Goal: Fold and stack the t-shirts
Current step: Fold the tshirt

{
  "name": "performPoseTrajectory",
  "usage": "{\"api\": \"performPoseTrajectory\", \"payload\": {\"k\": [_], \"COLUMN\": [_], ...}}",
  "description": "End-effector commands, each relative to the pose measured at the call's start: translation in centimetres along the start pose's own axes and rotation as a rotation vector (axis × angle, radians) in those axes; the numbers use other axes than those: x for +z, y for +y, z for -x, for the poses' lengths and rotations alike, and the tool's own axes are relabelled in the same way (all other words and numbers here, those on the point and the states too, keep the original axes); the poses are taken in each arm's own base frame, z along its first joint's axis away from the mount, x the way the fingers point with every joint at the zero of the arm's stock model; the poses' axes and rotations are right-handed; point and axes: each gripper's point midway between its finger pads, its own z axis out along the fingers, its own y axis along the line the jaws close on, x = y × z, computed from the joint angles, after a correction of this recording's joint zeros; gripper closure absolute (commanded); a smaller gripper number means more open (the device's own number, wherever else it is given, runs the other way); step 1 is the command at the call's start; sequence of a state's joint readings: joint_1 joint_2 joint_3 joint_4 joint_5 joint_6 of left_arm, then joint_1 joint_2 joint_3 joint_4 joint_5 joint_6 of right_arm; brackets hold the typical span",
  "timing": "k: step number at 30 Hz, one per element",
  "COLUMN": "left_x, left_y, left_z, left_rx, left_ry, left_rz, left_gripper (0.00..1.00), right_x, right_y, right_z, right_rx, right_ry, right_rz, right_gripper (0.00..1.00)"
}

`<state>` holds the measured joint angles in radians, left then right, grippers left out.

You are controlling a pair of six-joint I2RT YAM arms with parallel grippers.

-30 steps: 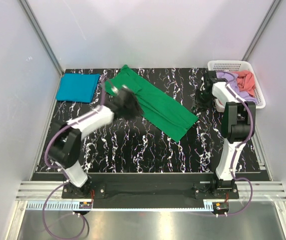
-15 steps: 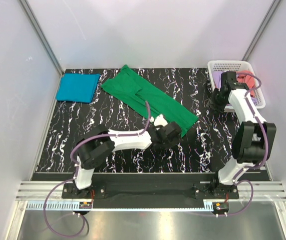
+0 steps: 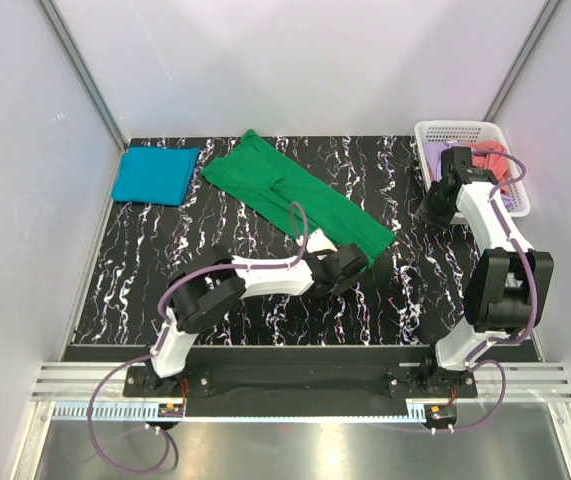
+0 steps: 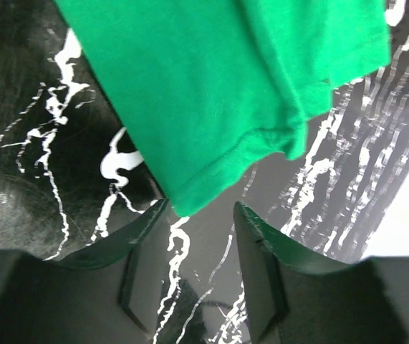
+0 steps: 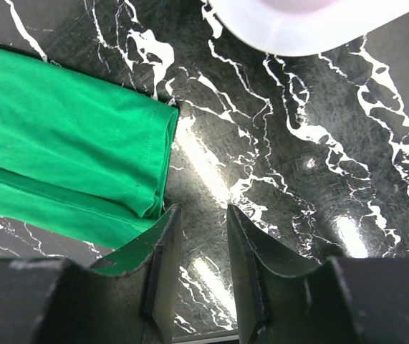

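The bright green t-shirt [image 3: 300, 198] lies as a long folded strip slanting across the table's middle. My left gripper [image 3: 350, 264] is open at its near right corner; in the left wrist view that corner [image 4: 190, 201] lies just ahead of and between the jaws of the gripper [image 4: 200, 211]. My right gripper [image 3: 433, 206] is open and empty over bare table, right of the shirt's end [image 5: 82, 158], near the basket. The teal-blue folded t-shirt [image 3: 155, 175] lies at the far left. The coral [image 3: 495, 160] and lilac [image 3: 432, 158] shirts lie in the basket.
The white lattice basket [image 3: 462, 128] stands at the far right corner; its rim shows in the right wrist view [image 5: 297, 32]. The black marbled table [image 3: 225, 300] is walled by white panels on the left, back and right.
My left arm has swung from the green shirt's far left part to its near right corner. My right arm has shifted right, its gripper staying near the basket.
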<state>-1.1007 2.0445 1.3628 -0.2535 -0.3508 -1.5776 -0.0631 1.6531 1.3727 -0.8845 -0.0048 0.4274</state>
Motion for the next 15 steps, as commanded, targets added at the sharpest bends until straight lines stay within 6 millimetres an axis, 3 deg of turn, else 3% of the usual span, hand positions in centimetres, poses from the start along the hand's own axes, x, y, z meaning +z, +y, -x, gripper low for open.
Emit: {"api": "performPoseTrajectory", "payload": {"k": [1, 8, 15], "left_x": [0.12, -0.53, 0.4], "left_y": [0.09, 0.55, 0.78], "left_z": [1.13, 1.41, 1.0], "left_rx": [-0.014, -0.032, -0.033], "left_ry": [-0.06, -0.069, -0.055], "left_rz": [0.047, 0.101, 0.109], "left_gripper": [0.55, 0.54, 0.57], "right_x": [-1.73, -1.68, -1.83], "right_y": [0.09, 0.12, -0.09], "right_z": [1.27, 1.48, 1.39], "right_rx": [0.004, 0.005, 0.004], "right_ry": [-0.076, -0.078, -0.074], "right_rz": [-0.007, -0.011, -0.022], "right_gripper": [0.62, 0.62, 0.62]}}
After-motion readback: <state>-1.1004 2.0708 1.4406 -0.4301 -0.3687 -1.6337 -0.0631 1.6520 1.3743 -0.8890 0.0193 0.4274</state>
